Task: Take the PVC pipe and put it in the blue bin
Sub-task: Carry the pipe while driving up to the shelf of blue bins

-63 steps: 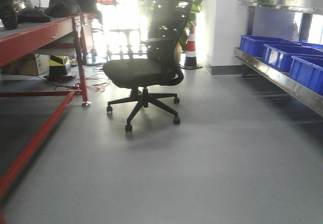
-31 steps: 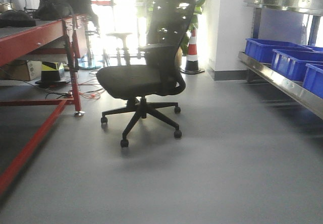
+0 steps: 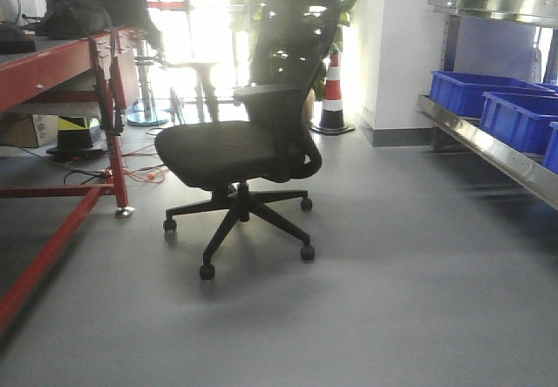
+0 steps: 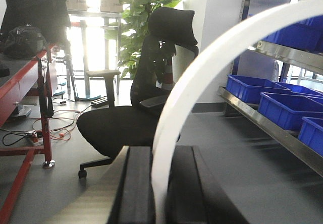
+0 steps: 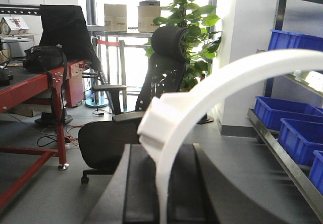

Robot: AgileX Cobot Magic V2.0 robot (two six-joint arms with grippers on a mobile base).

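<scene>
The left wrist view shows my left gripper (image 4: 161,156) shut on a PVC pipe (image 4: 167,115). It is a thin white half-ring strap that rises from between the black pads and arcs up to the right. In the right wrist view my right gripper (image 5: 162,153) is shut on a second white PVC pipe (image 5: 167,133). Its flat tab end points left and its arc sweeps right. Blue bins (image 3: 475,91) line a steel shelf at the right, also visible as blue bins (image 4: 282,108) and blue bins (image 5: 275,110) in the wrist views. Neither gripper shows in the front view.
A black office chair (image 3: 231,152) stands on the grey floor ahead, left of centre. A red-framed workbench (image 3: 52,64) runs along the left with cables under it. A striped traffic cone (image 3: 331,99) and a plant stand at the back by the white wall.
The front view has advanced. The chair looms larger and lower, the red bench slides left, and the blue bins shift toward the right edge.
</scene>
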